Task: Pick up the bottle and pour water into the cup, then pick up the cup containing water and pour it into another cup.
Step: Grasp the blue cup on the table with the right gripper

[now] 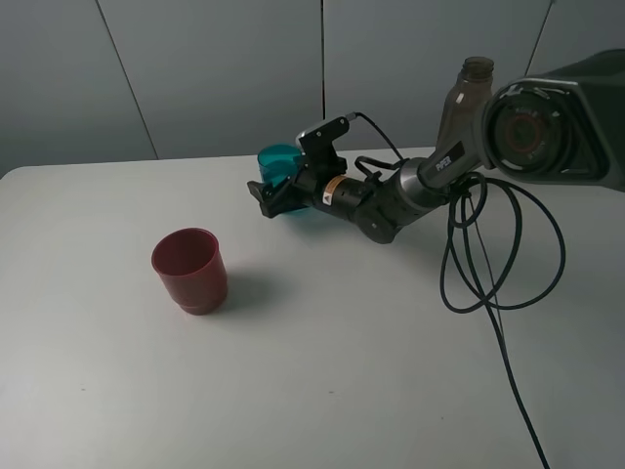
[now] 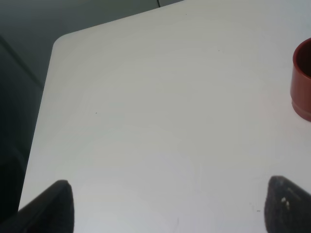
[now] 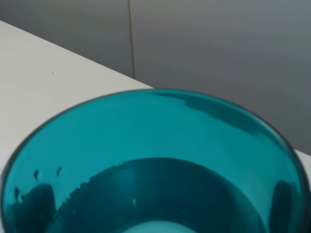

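- The left hand (image 2: 170, 208) shows only in its own wrist view; its two dark fingertips (image 2: 54, 206) stand far apart with nothing between them, so it is released; below it lies the bare white surface (image 1: 342, 381), whose rounded corner shows in that view
- The dark red cup (image 1: 190, 270) stands upright on the left part of the surface, mouth up, well apart from everything else; the left wrist view catches only its side and stepped base at the edge of the picture
- The teal cup (image 1: 281, 159) stands upright toward the back of the surface, near the middle; up close its rim fills the right wrist view, a few small droplets cling to the inner wall, and the lower part of the inside looks darker, though I cannot tell whether that is water
- The right hand (image 1: 277, 195) reaches in low from the right and sits around the teal cup, fingers spread wide on either side of it; it is released rather than clenched on the cup
- The bottle (image 1: 467, 98) stands upright and uncapped at the back right, partly hidden behind the right arm (image 1: 430, 176)
- A black cable (image 1: 488, 269) hangs from that arm and loops across the right of the surface
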`<state>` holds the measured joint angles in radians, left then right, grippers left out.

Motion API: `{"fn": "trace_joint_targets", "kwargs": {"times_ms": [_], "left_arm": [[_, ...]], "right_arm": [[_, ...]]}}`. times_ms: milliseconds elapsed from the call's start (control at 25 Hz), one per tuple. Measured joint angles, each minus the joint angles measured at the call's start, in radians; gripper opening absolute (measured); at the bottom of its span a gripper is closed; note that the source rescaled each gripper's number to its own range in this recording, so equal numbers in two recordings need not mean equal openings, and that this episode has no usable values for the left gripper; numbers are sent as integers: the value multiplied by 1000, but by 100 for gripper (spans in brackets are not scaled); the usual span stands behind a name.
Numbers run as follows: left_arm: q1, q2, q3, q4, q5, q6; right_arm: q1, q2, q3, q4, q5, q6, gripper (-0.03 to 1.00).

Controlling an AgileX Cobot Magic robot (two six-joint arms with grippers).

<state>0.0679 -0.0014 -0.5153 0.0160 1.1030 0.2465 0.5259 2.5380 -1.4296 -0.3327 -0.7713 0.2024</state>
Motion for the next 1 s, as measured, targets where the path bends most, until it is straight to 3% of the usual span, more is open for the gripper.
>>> {"fn": "trace_joint_targets", "kwargs": {"times_ms": [840,960,1000], "left_arm": [[0,0,0,0,0,0],[0,0,0,0,0,0],[0,0,0,0,0,0]], "right_arm": [[0,0,-4,-20,-2,-12,99],[0,0,-4,-20,-2,-12,92],[0,0,-4,-20,-2,-12,83]]}}
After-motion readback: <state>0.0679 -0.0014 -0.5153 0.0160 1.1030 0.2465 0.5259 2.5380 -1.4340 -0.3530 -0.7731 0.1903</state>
